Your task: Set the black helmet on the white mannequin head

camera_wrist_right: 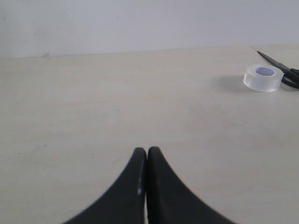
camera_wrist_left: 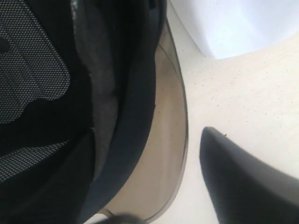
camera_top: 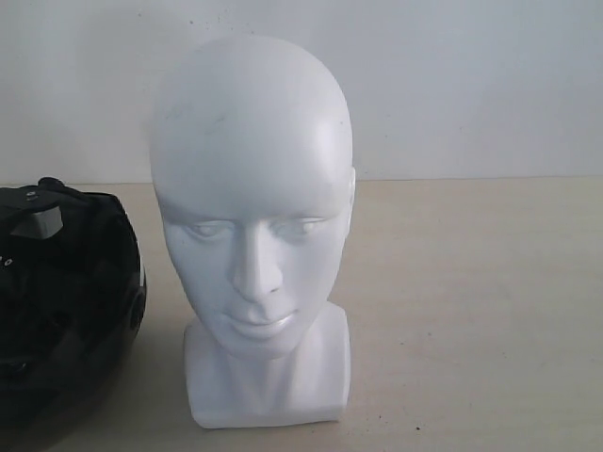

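The black helmet [camera_top: 66,311] sits at the white mannequin head's [camera_top: 250,188] 9 o'clock; left claw [camera_wrist_left: 163,177] wide by its visor [camera_wrist_left: 170,135], right claw [camera_wrist_right: 147,154] closed.

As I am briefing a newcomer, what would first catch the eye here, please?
The glossy white mannequin head stands upright in the middle of the exterior view, on the pale table. The black helmet sits at that view's left edge, its smoky visor crossing the left wrist view.

Black helmet [camera_top: 66,311]: running off the exterior view's left and bottom edges; covering about the left half of the left wrist view, fairly sharp at close range
Scissors [camera_wrist_right: 290,73]: running off the right wrist view's edge, partly hiding behind tape roll [camera_wrist_right: 263,77]
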`<state>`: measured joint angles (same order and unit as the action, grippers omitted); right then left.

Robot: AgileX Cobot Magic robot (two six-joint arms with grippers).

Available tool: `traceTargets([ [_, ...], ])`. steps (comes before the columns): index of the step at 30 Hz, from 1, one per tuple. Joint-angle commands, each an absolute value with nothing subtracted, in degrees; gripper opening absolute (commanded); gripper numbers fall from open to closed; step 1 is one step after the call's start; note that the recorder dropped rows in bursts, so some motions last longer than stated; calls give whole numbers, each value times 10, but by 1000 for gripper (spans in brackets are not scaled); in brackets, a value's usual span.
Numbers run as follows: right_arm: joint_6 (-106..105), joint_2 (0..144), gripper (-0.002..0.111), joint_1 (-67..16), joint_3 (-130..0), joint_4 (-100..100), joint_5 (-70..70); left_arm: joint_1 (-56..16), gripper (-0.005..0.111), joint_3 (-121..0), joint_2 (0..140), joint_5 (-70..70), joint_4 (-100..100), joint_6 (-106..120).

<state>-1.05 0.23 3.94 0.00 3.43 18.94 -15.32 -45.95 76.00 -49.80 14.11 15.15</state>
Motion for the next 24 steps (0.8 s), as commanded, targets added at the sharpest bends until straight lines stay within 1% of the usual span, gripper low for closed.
traceTargets([
  [1, -12, 0, 0, 40, 0, 31, 187, -152, 68, -461, 757, -488, 135, 131],
  [3, -12, 0, 0, 40, 0, 31, 187, -152, 70, -461, 757, -485, 135, 126],
  [10, -12, 0, 0, 40, 0, 31, 186, -152, 70, -461, 757, -474, 135, 126],
  [24, -12, 0, 0, 40, 0, 31, 186, -152, 70, -528, 762, -470, 128, 122],
])
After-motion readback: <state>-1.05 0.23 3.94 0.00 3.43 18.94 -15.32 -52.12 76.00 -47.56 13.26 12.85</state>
